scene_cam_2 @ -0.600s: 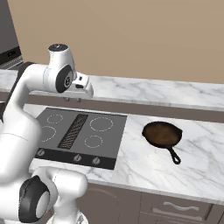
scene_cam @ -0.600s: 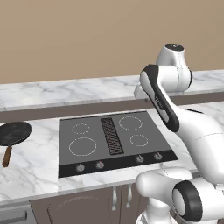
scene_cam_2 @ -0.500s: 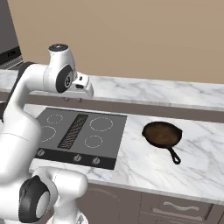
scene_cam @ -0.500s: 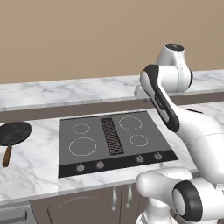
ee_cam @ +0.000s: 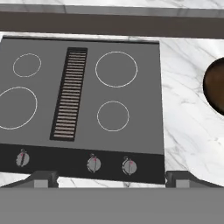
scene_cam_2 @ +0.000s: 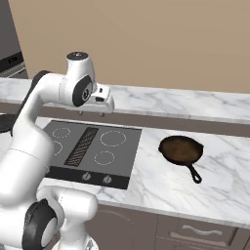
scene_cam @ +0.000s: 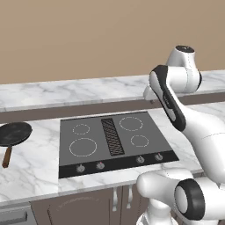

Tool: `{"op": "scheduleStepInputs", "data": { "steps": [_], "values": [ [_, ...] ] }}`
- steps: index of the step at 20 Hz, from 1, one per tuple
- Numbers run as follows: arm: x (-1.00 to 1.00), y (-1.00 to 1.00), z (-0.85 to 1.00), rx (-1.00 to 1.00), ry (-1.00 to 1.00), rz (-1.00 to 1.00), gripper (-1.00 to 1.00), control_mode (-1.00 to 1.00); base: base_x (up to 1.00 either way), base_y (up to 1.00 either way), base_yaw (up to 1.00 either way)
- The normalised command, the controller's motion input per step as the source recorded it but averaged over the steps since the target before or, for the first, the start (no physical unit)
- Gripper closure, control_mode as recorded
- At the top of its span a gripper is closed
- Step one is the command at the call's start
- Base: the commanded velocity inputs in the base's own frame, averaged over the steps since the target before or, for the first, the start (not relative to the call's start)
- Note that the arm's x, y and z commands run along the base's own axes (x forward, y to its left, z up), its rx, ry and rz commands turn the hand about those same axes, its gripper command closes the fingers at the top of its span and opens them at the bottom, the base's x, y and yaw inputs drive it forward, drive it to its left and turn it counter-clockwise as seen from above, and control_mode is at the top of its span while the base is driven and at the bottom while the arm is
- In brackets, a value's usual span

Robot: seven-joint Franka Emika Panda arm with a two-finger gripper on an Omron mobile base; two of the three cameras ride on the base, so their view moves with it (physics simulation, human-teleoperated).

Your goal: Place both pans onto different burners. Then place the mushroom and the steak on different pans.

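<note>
A black pan point(scene_cam: 15, 133) with a brown wooden handle lies on the marble counter left of the cooktop point(scene_cam: 95, 132). To the cooktop's right rests the other pan point(scene_cam_2: 181, 149), reddish-brown inside; the hand view catches its edge point(ee_cam: 216, 85). The four burners, such as the large front left one point(ee_cam: 17, 108) and the back right one point(ee_cam: 116, 68), are bare. My gripper point(scene_cam_2: 98, 112) hovers high over the cooktop's front right part, pointing down, open with nothing between its fingertips point(ee_cam: 42, 178). The mushroom and the steak are out of view.
A raised marble ledge point(scene_cam: 66, 92) runs along the back, under a tan wall. A vent grille point(ee_cam: 70, 94) splits the cooktop, and small knobs point(ee_cam: 93, 164) line its front strip. Cabinet drawers point(scene_cam_2: 195, 229) sit below the counter.
My hand has drifted slightly to the right above the cooktop. Both pans lie where they were.
</note>
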Motion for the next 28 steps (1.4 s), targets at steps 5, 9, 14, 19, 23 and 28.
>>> {"op": "scheduleStepInputs", "data": {
  "steps": [5, 9, 14, 19, 23, 28],
  "values": [
    [0.00, -0.49, -0.08, 0.00, 0.00, 0.00, -1.00, -1.00, 0.00, 0.00, 0.00],
    [0.00, -0.49, -0.10, 0.00, 0.00, 0.00, -1.00, -1.00, 0.00, 0.00, 0.00],
    [0.00, -0.38, -0.07, 0.00, 0.00, 0.00, -1.00, -1.00, 0.00, 0.00, 0.00],
    [0.00, -0.38, -0.02, 0.00, 0.00, 0.00, -1.00, -1.00, 0.00, 0.00, 0.00],
    [0.00, -0.40, -0.01, 0.00, 0.00, 0.00, -1.00, -1.00, 0.00, 0.00, 0.00],
    [0.00, -0.41, -0.03, 0.00, 0.00, 0.00, -1.00, -1.00, 0.00, 0.00, 0.00]
  ]
}}
